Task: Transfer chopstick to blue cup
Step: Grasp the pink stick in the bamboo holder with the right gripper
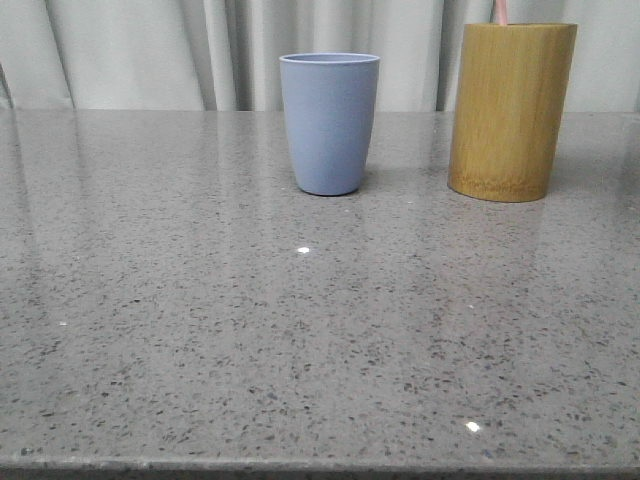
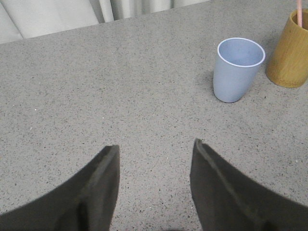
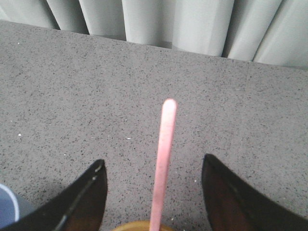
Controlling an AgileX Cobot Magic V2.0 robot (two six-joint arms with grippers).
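Right gripper (image 3: 154, 192) spread wide, empty, straddling chopstick (image 3: 162, 159) upright in bamboo holder (image 1: 510, 110), ready to pinch. Left gripper (image 2: 155, 183) open, idle. Blue cup (image 1: 329, 122) beside holder awaits.

My pale pink chopstick (image 3: 163, 159) is standing up out of the bamboo holder (image 1: 510, 110), top end poking well above the rim. The matte grey-blue cup (image 1: 329, 122) sits upright just left of that holder, apart from it.
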